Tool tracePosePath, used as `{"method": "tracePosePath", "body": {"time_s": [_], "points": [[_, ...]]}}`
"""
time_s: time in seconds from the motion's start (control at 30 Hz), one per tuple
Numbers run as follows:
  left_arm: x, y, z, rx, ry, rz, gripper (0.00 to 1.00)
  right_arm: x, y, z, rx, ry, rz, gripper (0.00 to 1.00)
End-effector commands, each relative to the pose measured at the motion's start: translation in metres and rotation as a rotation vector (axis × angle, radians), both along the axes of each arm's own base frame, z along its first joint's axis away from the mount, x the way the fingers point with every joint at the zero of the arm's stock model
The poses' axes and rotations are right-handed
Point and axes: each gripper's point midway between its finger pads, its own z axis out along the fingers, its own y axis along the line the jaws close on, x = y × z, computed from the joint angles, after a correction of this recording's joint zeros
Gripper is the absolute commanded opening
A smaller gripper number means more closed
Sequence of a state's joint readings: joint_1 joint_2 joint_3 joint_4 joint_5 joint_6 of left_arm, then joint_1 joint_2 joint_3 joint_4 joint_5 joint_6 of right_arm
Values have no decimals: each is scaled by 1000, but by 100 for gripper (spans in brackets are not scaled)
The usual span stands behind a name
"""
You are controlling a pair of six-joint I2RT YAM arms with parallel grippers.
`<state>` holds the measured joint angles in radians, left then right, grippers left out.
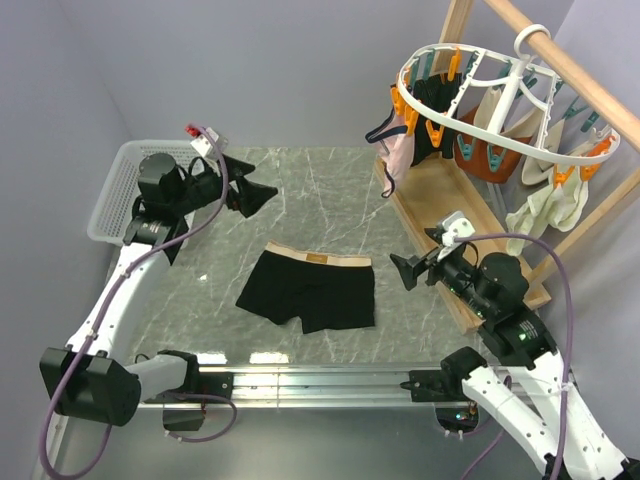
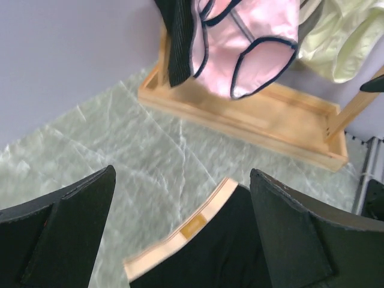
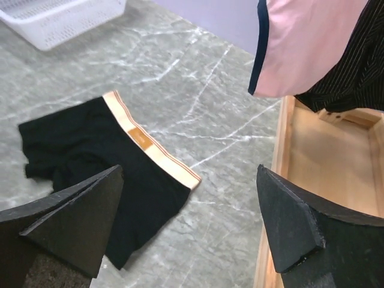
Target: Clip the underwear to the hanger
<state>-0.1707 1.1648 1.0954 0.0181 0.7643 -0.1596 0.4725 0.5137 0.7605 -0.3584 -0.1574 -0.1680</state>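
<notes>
The black underwear (image 1: 310, 288) with a tan waistband lies flat on the marble table, waistband at the far side. It also shows in the left wrist view (image 2: 210, 252) and the right wrist view (image 3: 96, 162). The round white hanger (image 1: 500, 105) with orange and teal clips hangs from a wooden rod at the back right and holds several garments. My left gripper (image 1: 250, 192) is open and empty, above the table, left of and beyond the underwear. My right gripper (image 1: 412, 268) is open and empty, just right of the underwear.
A white mesh basket (image 1: 120, 195) stands at the far left. A wooden stand with a tray base (image 1: 450, 200) sits on the right under the hanger. Pink, black, rust-brown and cream garments hang from the clips.
</notes>
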Motion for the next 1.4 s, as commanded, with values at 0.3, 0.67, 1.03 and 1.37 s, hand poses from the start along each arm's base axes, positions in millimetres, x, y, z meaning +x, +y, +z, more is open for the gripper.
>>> {"method": "tracePosePath", "body": {"time_s": [0.3, 0.67, 1.03, 1.37], "points": [[-50, -148, 71, -190, -352, -123, 93, -1, -17, 105, 346, 33, -179, 92], [-62, -218, 93, -484, -402, -194, 78, 33, -42, 199, 554, -53, -393, 69], [-42, -287, 126, -729, -374, -289, 69, 50, -40, 233, 586, -67, -392, 65], [-7, -319, 112, -759, -326, -273, 77, 51, -40, 234, 567, -81, -389, 64]]}}
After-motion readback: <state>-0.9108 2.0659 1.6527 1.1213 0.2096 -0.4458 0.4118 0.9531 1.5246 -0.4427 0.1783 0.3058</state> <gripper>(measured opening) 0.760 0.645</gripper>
